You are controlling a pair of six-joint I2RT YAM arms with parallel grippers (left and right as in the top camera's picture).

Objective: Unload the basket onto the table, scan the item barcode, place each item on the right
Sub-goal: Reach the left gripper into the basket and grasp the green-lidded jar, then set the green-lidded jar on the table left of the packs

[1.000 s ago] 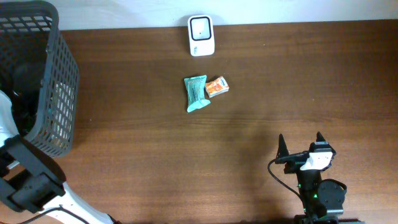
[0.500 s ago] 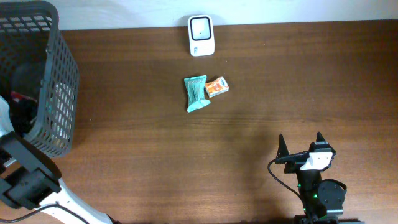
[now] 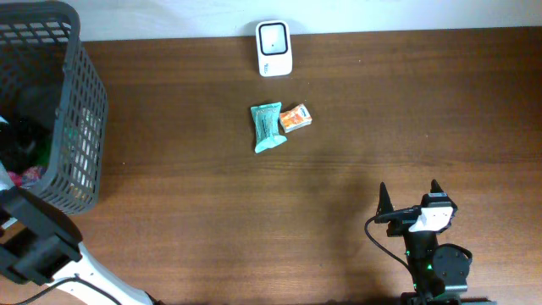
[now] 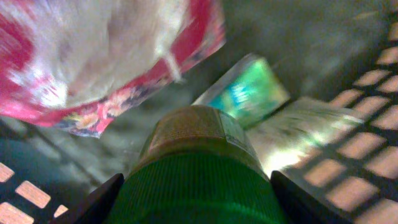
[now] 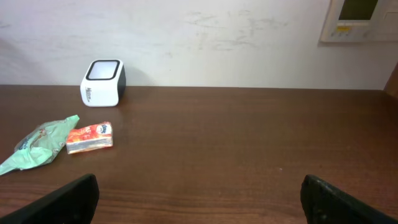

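In the left wrist view, a bottle with a ribbed green cap (image 4: 198,186) and a yellowish label fills the space between my left gripper's (image 4: 198,196) dark fingers (image 4: 99,202). Both fingers press against the cap's sides, so the gripper is shut on the bottle, down inside the basket (image 3: 80,102). The white barcode scanner (image 3: 274,48) stands at the table's far edge and is also seen as the scanner (image 5: 103,82) in the right wrist view. My right gripper (image 3: 411,199) rests open near the front right, with nothing between its fingers.
A teal packet (image 3: 267,127) and a small orange packet (image 3: 295,119) lie mid-table in front of the scanner. Inside the basket a red-and-white bag (image 4: 93,56) and a green packet (image 4: 245,90) lie close to the bottle. The mesh wall (image 4: 367,149) is at the right.
My left gripper's jaws have closed in onto the green-capped bottle, and the left arm has shifted slightly at the basket. The right arm has not moved.
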